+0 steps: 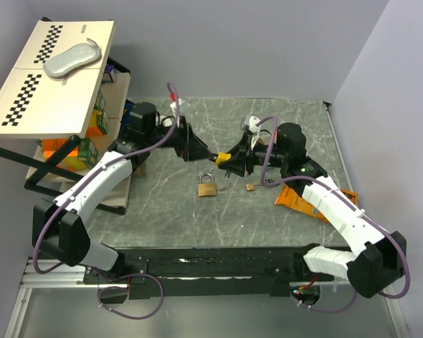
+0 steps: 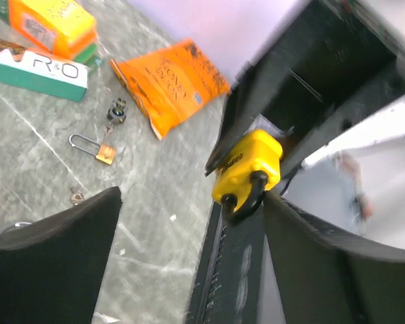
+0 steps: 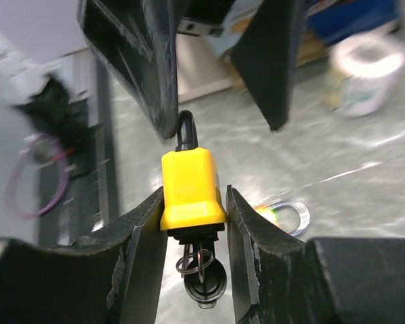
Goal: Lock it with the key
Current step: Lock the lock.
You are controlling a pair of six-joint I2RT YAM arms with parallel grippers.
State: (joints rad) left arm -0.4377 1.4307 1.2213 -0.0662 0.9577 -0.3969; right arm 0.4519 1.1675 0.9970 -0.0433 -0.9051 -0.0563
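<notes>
Yellow padlock clamped in right tool, key hanging below, left tool apart at shackle

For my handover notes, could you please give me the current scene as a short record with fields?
right gripper: shut on the body of the yellow padlock
left gripper: open, gripping nothing
shackle: black, between the left gripper's spread fingers, close to one; cannot tell whether it is latched
key: black-headed, with rings, at the padlock's underside, apparently inserted
on the table: brass padlock, small long-shackle padlock, orange packet
</notes>
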